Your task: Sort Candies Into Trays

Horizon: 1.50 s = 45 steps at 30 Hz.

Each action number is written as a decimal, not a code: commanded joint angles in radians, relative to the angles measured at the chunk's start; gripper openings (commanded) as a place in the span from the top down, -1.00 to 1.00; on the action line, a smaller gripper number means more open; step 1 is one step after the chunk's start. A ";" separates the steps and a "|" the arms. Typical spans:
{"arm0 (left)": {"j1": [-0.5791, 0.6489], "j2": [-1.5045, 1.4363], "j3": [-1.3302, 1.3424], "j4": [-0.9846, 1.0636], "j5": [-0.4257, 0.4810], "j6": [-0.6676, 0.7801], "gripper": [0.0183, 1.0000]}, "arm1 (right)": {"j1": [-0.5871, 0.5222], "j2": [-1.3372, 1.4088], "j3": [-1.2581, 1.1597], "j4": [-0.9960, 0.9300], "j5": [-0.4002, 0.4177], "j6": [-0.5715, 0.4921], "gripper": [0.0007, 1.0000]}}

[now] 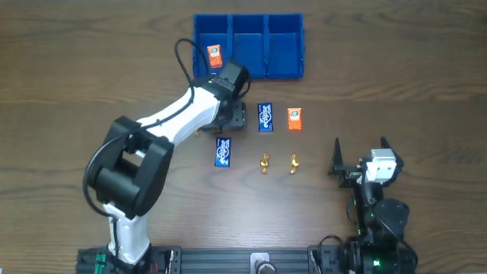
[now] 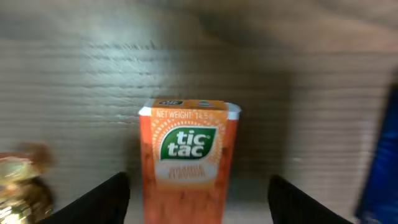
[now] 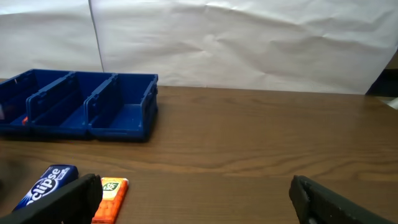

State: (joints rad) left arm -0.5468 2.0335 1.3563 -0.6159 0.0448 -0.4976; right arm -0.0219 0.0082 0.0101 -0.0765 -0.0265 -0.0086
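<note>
1. The right tool sits at the lower right of the top view, close to its arm's base. Its fingers are spread wide with nothing between them.
2. 2 gold-wrapped candies lie side by side but apart on the wooden bench, just below the centre of the top view.
3. The near blue gum pack lies to the left of those candies, apart from them.
4. The left tool is just above that pack, near the centre of the top view.
   - Its fingers are open.
   - The near orange mint box lies flat on the bench between them, and neither finger touches it.
   - A 3rd gold candy lies close beside this box.
5. To the right of the left tool, the far blue gum pack and the middle orange mint box lie next to each other with a gap between them. Both also show near the right tool's fingers in the right wrist view.
6. The blue tray, with 3 compartments in a row, stands at the upper centre of the top view.
   - The far orange mint box lies in its left compartment.
</note>
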 commanded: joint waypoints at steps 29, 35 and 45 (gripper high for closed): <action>0.209 0.151 0.738 -0.128 -0.090 0.169 0.42 | 0.000 -0.005 -0.002 -0.006 0.001 -0.008 -1.00; 0.209 0.216 0.753 -0.137 -0.052 0.169 0.42 | 0.000 -0.005 -0.002 -0.006 0.002 -0.008 -1.00; 0.200 0.199 0.755 -0.171 -0.086 0.140 -0.36 | 0.000 -0.005 -0.002 -0.006 0.001 -0.008 -1.00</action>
State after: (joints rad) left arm -0.3382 2.2570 2.0869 -0.7631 -0.0288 -0.3428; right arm -0.0219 0.0082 0.0101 -0.0769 -0.0265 -0.0086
